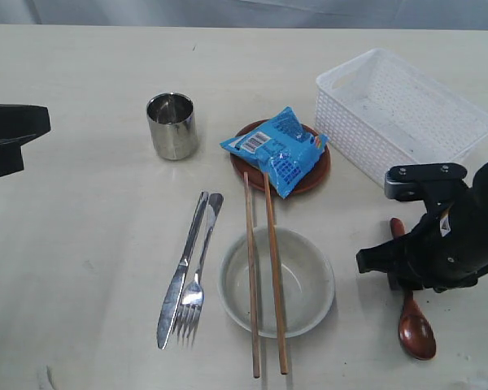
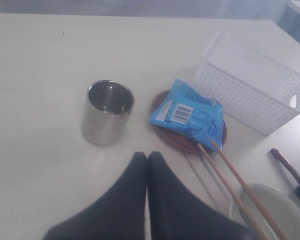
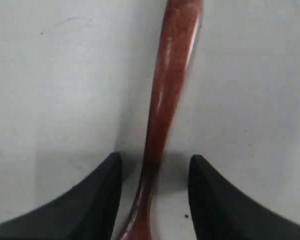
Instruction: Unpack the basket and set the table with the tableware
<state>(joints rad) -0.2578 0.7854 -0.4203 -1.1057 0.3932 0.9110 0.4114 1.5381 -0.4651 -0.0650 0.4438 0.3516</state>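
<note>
Right wrist view shows the right gripper (image 3: 155,162) released, its jaws standing apart on either side of the handle of the wooden spoon (image 3: 170,75), which lies flat on the table (image 3: 50,75). Exterior view places that spoon beside the bowl (image 1: 329,280) and near the basket (image 1: 366,138). Left gripper (image 2: 147,159) is clenched on nothing.

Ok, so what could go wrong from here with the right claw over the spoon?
The right claw straddles the spoon handle, jaws apart; a crooked move could brush and skew the spoon. The chopsticks lie loose across the bowl, near that arm; a bump might roll them off.
</note>
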